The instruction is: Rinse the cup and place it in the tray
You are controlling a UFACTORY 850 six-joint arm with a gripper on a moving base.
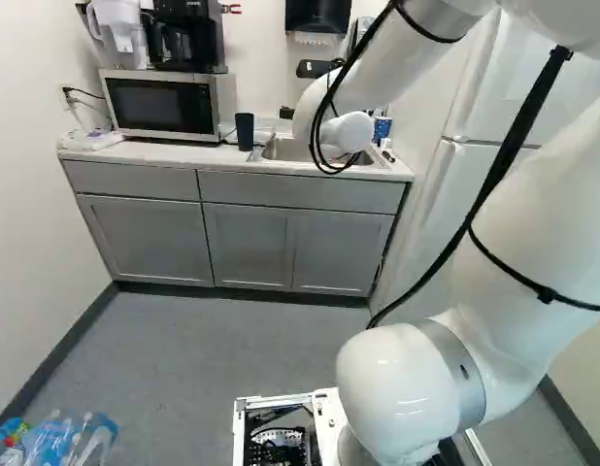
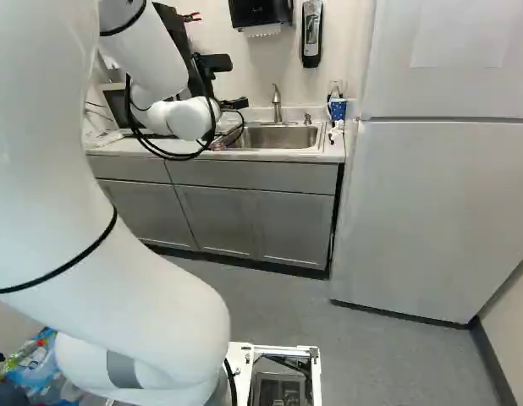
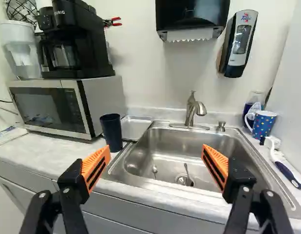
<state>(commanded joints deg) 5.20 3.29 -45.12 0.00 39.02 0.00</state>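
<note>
Beside the stainless-steel sink [image 3: 189,140], a dark, straight-sided cup [image 3: 111,134] is seen upright on the pale marbled desk [image 3: 48,156], near a shallow silver metal tray [image 3: 136,127]. Nothing is held by the black, orange-padded pincer [image 2: 238,83], spread wide; the cup is placed ahead of its microwave-side finger, outside the gap.

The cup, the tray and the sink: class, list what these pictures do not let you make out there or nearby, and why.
- Bottom inside the dark cup: wrist view, hidden by its wall.
- Part of the tray: wrist view, behind the cup.
- What the thin thing in the sink is: wrist view, too small.
- Lower bottle: wrist view, behind the dotted mug.
</note>
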